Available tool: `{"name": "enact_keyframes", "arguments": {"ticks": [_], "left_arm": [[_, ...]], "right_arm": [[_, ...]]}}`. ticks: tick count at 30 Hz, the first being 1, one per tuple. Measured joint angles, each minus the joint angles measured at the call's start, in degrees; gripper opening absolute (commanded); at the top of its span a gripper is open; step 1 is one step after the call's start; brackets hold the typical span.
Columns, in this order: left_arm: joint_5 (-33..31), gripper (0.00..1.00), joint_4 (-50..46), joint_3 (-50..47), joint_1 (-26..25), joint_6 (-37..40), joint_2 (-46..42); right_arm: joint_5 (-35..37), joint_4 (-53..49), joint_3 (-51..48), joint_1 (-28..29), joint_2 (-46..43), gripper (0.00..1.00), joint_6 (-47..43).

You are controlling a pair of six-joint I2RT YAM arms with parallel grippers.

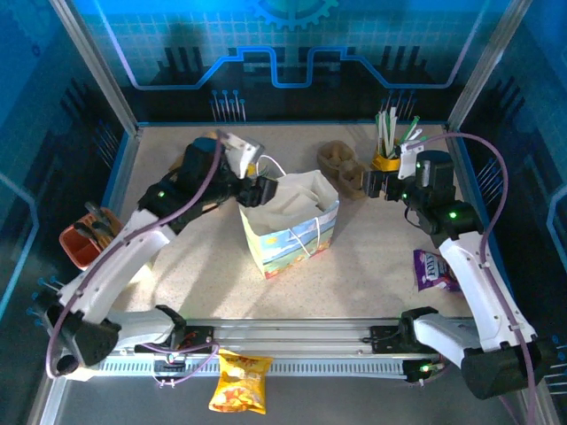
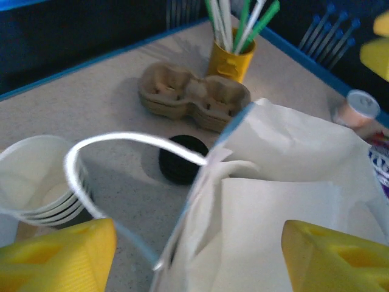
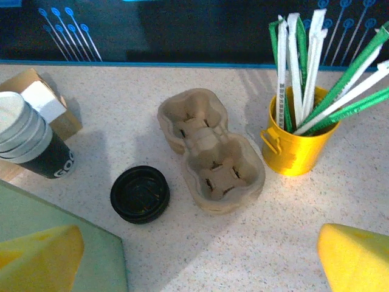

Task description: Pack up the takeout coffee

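Yellow fingers (image 2: 61, 258) of the left gripper (image 2: 199, 237) stand spread wide on either side of the bag (image 2: 292, 201) rim, pinching nothing, with the white loop handle (image 2: 121, 141) arching between them. Whether the coffee sits inside cannot be told, as the bag's creased white paper walls hide its bottom. The right gripper (image 3: 200, 243) hangs near the far right, its fingers (image 3: 355, 258) likewise wide apart and holding nothing. The table (image 1: 372, 266) is speckled beige stone-look, walled by blue printed panels on metal posts, with a rail (image 1: 292, 336) along its near edge. Bare surface lies in front of the bag as far as the rail, and between the bag and the right arm. Behind the bag stand a moulded pulp carrier (image 3: 209, 149) with two wells, a low round stack of black lids (image 3: 140, 194) just beside it, and a glossy yellow tin (image 3: 295, 143) of wrapped straws (image 3: 304, 67). Nested cream cups (image 2: 42, 176) stand to the left of the bag, beside a brown box (image 3: 36, 97). An orange basket (image 1: 84, 239) sits at the left edge, a purple packet (image 1: 434, 268) lies at the right, and a yellow snack pack (image 1: 241, 382) lies beyond the rail.
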Motion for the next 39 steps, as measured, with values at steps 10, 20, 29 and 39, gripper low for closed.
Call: {"name": "enact_keyframes", "arguments": {"ticks": [10,20,29,39], "left_arm": [[-16.7,0.91,13.7,-27.4,9.8,-10.6,-16.8],[-31.9,0.99,33.0,-49.8,15.1,-8.0,-13.3],[-30.8,1.0,51.8,-55.0,21.7,-5.2,-3.9],[-25.6,1.0,61.0,-54.8,26.9,-4.9,4.3]], "right_arm": [[12.0,11.9,-15.7,-0.7,0.0,0.99,-1.6],[20.2,34.1,-36.6,-1.5,3.3,0.99,-6.0],[19.7,50.1,-39.8,-1.5,11.1,0.99,-8.0],[16.6,62.8,-40.3,-1.5,15.6,0.99,-9.8]]}}
